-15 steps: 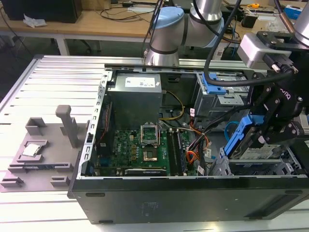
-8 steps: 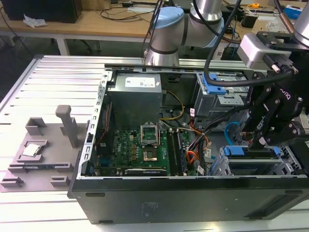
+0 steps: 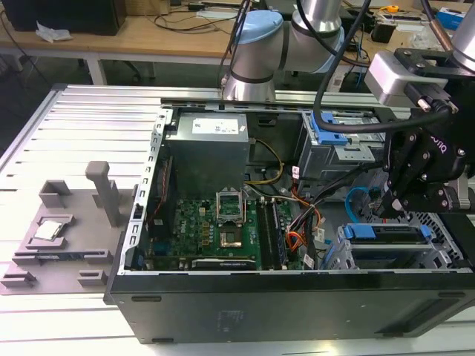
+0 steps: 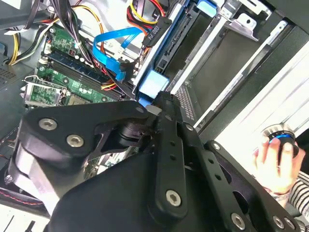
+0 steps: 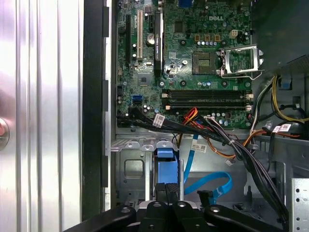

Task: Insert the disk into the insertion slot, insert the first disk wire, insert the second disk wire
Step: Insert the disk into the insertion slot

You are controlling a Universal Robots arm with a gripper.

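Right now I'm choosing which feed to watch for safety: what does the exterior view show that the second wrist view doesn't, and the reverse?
The exterior view adds the grey fixture tray on the exterior view's left, the power supply and the grey drive cage with its blue latch. The second wrist view adds a person's hand at a round blue-topped button beside the case. Both show the motherboard and the looped light-blue cable.

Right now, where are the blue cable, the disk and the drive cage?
Blue cable [image 5: 189, 166]: first wrist view, its straight run.
Disk [image 5: 165, 164]: first wrist view, its blue carrier handle.
Drive cage [image 5: 129, 169]: first wrist view, its silver wall.
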